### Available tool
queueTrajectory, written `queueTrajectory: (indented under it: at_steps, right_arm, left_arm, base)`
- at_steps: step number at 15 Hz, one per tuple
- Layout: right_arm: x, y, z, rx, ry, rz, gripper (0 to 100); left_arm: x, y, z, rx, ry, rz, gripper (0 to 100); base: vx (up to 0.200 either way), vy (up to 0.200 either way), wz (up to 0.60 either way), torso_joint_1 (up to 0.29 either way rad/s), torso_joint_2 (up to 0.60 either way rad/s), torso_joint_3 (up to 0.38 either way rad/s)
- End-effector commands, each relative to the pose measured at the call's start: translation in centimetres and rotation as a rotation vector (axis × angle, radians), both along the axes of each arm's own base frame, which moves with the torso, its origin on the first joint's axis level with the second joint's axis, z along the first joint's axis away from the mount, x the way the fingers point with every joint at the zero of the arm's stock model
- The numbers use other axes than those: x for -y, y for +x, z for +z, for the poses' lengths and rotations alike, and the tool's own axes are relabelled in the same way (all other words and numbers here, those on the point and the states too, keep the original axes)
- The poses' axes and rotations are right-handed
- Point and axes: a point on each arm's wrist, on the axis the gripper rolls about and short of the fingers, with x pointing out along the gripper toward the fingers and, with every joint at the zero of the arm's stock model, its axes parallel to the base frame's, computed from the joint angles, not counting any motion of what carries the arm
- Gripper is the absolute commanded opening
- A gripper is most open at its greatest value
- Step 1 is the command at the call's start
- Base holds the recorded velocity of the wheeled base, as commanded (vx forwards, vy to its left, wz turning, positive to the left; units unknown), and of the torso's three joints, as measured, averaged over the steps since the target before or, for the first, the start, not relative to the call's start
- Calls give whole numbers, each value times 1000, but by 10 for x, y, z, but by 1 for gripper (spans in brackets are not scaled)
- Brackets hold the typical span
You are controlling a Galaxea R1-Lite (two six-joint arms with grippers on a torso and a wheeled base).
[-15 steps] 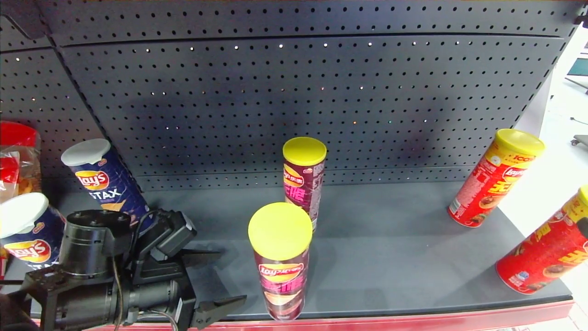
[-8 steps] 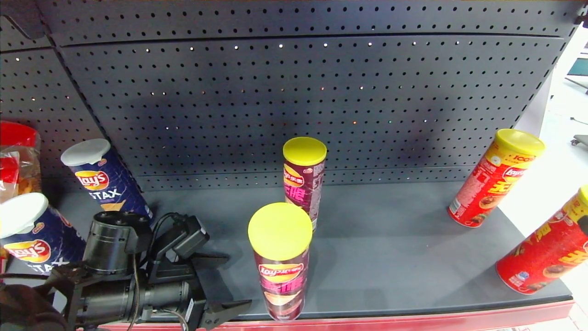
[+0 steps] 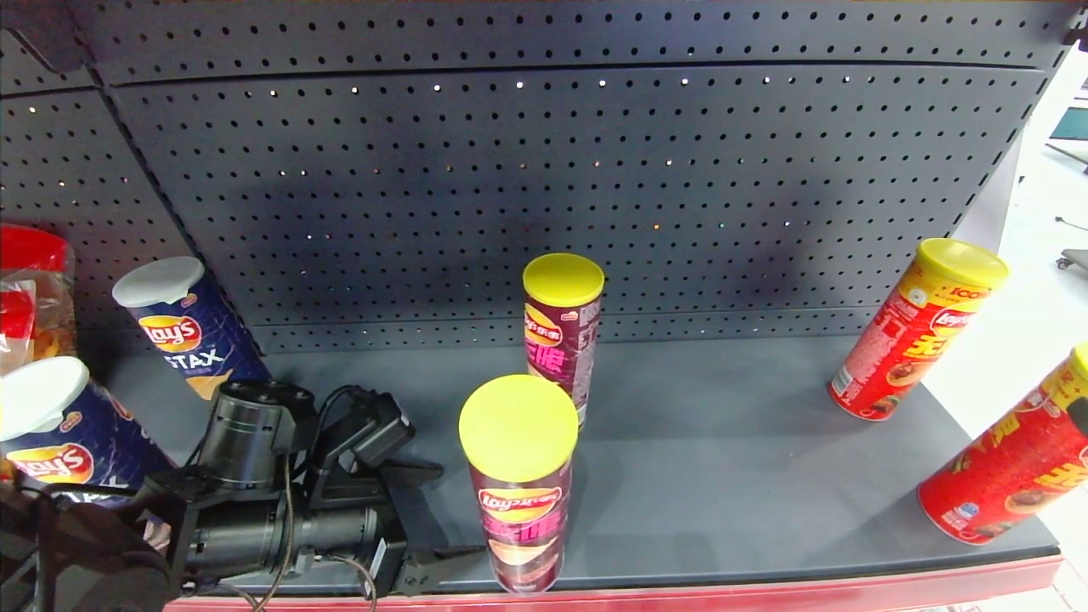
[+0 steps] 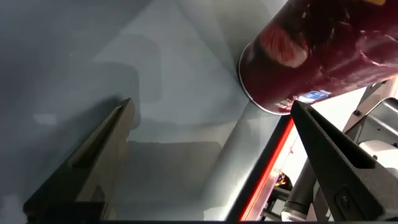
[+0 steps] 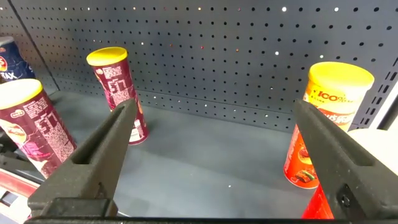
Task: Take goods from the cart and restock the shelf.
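Standing on the shelf (image 3: 722,442) are six snack cans, all upright: two blue cans (image 3: 183,331) at the left end, two red cans (image 3: 918,331) at the right end, and two purple ones in the middle.

- The front purple can (image 3: 520,501) is at the shelf's front lip. The rear purple can (image 3: 561,340) is directly behind it, near the back panel, with a gap between them.
- The left gripper (image 3: 455,514) lies low over the shelf, just beside the front purple can on its left. Its fingers are spread wide with nothing between them. In the left wrist view the can's base sits ahead of the open jaws, nearer one finger. Contact cannot be confirmed from either view.
- The right gripper (image 5: 211,162) is held off the shelf front facing the middle bay. It is also spread and empty.

Progress, as judged:
- The front purple can looks placed and let go, so that item counts as stocked.
- Wide bare stretches remain between the purple pair and the red cans, and beside the blue cans, so there is room for more stock.
- Neither arm carries anything, so the next item would have to come from the cart.
- The front can stands close to the lip and might need nudging back.
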Motion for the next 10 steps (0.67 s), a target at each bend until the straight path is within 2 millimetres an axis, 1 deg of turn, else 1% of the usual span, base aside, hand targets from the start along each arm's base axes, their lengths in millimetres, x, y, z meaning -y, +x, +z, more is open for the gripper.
queueTrajectory:
  at_steps: [1, 10]
  right_arm:
    - [0, 1, 0, -3, -1, 1, 100]
    - [-1, 1, 0, -7, 5, 4, 100]
  left_arm:
    - [2, 1, -3, -8, 4, -6, 100]
    - [8, 11, -1, 6, -3, -9, 100]
  base:
    - [0, 0, 0, 0, 0, 0]
    - [0, 0, 0, 0, 0, 0]
